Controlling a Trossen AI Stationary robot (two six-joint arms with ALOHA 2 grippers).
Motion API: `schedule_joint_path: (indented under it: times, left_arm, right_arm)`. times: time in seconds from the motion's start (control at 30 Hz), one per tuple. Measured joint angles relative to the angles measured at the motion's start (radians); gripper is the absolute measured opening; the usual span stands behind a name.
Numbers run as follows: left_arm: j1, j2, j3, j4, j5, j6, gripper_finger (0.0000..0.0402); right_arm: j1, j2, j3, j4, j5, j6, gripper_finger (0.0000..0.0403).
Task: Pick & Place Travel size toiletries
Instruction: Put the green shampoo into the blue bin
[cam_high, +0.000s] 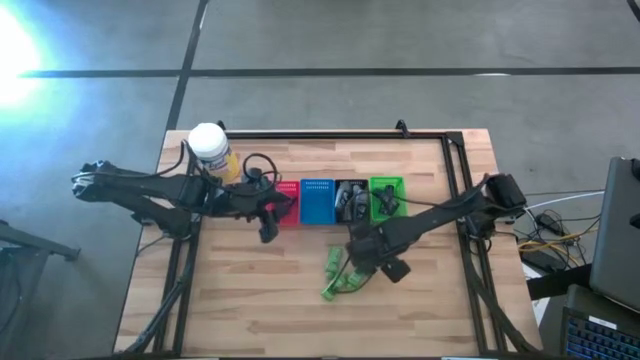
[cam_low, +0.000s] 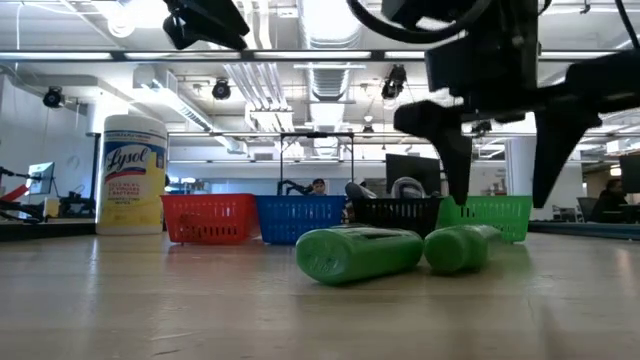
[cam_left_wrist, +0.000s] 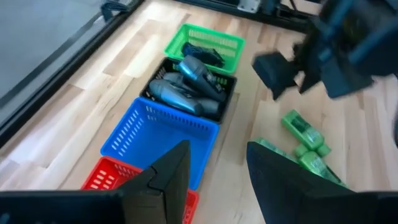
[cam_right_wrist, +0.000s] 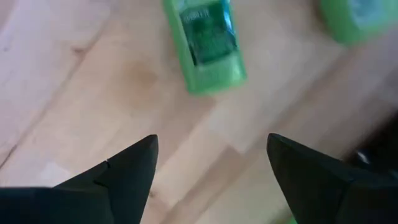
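Bright green packets: three lying flat on the wooden surface (cam_high: 260, 310), in front of the basket row. One green packet (cam_low: 358, 253) on its side, rounded, nearer the low camera; second green packet (cam_low: 460, 247) just beside it, also on its side, possibly touching. From above, set at different angles to each other. Printed label visible on the flat face of one.

Grey oval tubes (cam_left_wrist: 186, 84): several piled in the black basket (cam_left_wrist: 225, 109), leaning across each other, tops rising above the rim.

Dark flat sachets (cam_left_wrist: 202, 53): resting inside the green basket (cam_left_wrist: 180, 38), number unclear.
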Motion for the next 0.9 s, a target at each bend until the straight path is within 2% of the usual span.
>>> schedule_joint_path:
  times: [0.23, 0.47, 0.73, 0.9]
  left_arm:
    - [0.000, 0.000, 0.000, 0.000, -0.023, -0.047, 0.0163]
    - [0.000, 0.000, 0.000, 0.000, -0.023, -0.047, 0.0163]
    - [0.000, 0.000, 0.000, 0.000, -0.024, -0.046, 0.0163]
    - [0.000, 0.000, 0.000, -0.001, -0.024, -0.046, 0.0163]
  right_arm:
    - [0.002, 0.053, -0.002, 0.125, -0.027, -0.080, 0.0278]
    - [0.003, 0.067, -0.002, 0.194, -0.109, -0.066, 0.0279]
    - [0.002, 0.072, -0.036, 0.329, -0.132, -0.034, 0.0273]
    - [0.008, 0.075, -0.076, 0.330, -0.134, -0.019, 0.0258]
